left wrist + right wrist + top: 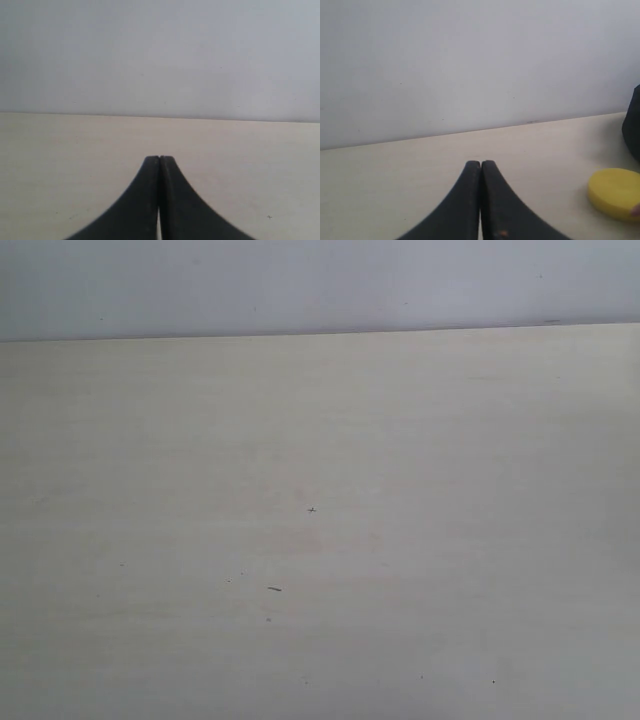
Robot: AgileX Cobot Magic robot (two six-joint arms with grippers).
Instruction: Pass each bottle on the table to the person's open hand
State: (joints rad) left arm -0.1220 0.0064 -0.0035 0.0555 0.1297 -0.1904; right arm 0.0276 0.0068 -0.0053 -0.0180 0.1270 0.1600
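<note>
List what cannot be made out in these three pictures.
- Bottles and hand: in no view, so where they are cannot be told.
- Yellow round thing, right wrist view: cut off by the picture's edge; what it is stays unclear.
- Black shape near it, same view: mostly outside the frame, so it cannot be identified.
- Specks on the table, exterior view: too small to identify.

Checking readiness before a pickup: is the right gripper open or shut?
Shut. In the right wrist view, the right gripper has its two black jaws pressed together from tip downward, with no gap and nothing held between them.
</note>
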